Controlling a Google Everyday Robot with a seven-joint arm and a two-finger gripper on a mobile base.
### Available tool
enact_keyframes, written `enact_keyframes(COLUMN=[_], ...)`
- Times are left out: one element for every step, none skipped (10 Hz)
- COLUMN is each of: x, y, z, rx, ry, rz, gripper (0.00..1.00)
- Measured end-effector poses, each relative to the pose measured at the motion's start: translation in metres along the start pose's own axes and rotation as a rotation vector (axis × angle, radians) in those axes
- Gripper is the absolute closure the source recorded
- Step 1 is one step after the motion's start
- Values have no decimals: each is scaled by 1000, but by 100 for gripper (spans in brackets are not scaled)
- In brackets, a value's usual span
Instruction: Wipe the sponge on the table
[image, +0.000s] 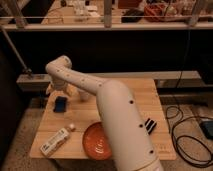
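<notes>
The sponge (60, 104), a small dark blue pad, lies flat near the left edge of the light wooden table (130, 97). My white arm reaches from the lower right across the table to its far left corner and bends downward there. The gripper (56, 88) hangs at the end of the arm, just behind and slightly above the sponge, close to the table's back left edge. I see nothing held in it, and the sponge rests apart from it.
An orange plate (95, 142) sits at the front, partly behind my arm. A white bottle (55, 141) lies at the front left with its white cap on its neck. A black ribbed block (149, 125) lies right of the arm. Cables trail on the floor at right.
</notes>
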Motion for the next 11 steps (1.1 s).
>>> enact_keyframes(x=[2,4,3,-1,-6,-9,-12,-17,-21,-22,-23], y=[4,7,8,7,6,8,9,7,6,9,11], z=[9,15,22,33,41,47,53,60,66,70,73], rx=[-14,-26,-38,-55,-66,-75,-85,-95,-103,-111,-114], ry=[-10,-21,-29,-41,-52,-57,-63,-69,-74,-77,-73], rz=[3,8,7,1,-4,-9,-18,-28,-35,-35,-30], gripper=[20,20,20,20,20,20,20,20,20,22,30])
